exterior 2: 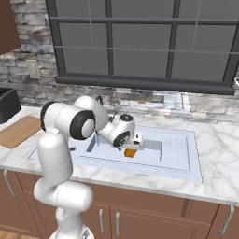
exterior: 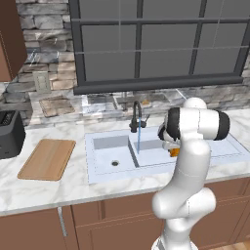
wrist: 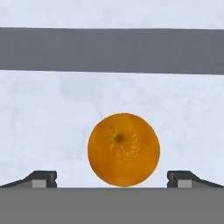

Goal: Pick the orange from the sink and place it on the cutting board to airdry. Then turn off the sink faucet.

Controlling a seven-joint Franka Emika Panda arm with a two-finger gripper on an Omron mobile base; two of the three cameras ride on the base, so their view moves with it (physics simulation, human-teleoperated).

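Two fingertips wide of orange

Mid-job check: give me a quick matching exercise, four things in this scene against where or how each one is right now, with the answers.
Things:
1. orange
2. cutting board
3. sink faucet
4. gripper

States:
A. running a stream of water
B. open, fingertips either side of the fruit
C. lying bare on the counter left of the sink
D. down in the sink's right basin

Pairs: 1-D, 2-C, 3-A, 4-B

no readable text, labels, numbers
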